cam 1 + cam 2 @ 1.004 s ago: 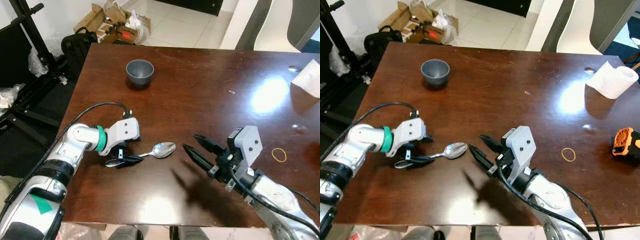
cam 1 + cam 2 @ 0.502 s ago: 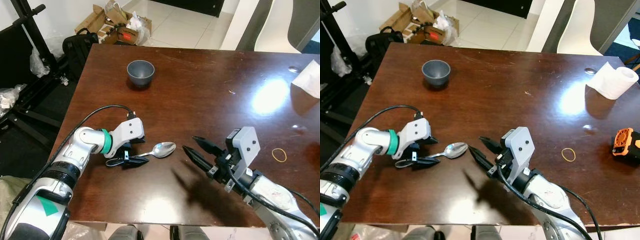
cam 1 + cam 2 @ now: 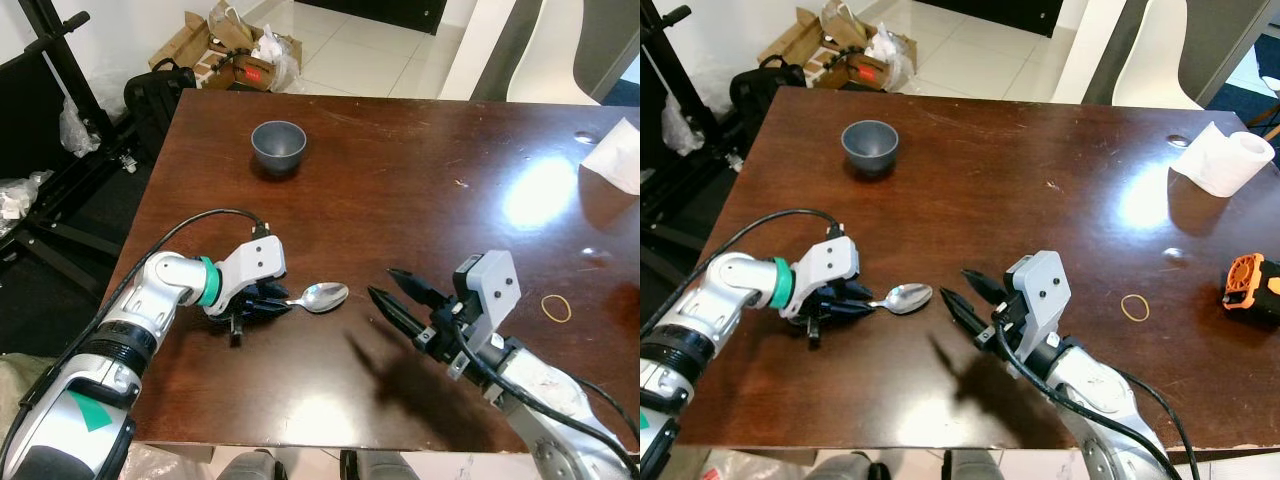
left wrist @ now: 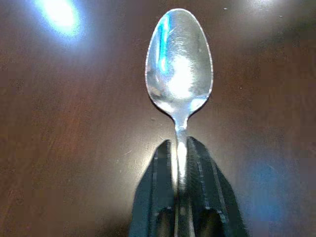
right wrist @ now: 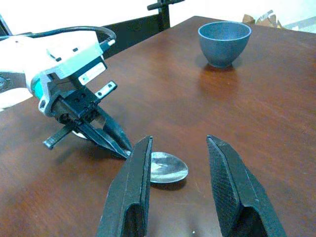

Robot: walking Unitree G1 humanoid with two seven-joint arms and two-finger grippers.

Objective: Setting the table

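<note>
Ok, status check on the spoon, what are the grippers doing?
Left gripper shut on the spoon handle, bowl end on the table. Right gripper open, hovering just off the spoon's bowl. Grey bowl far off, nothing in the way.

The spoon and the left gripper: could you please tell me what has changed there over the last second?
The left gripper has turned at the wrist and shut its fingers on the handle of the spoon, near the neck; earlier they were open, one on each side of the handle. The spoon's bowl has barely shifted on the table. The right gripper stays open, hovering beside the spoon, and the grey bowl has not moved.
</note>
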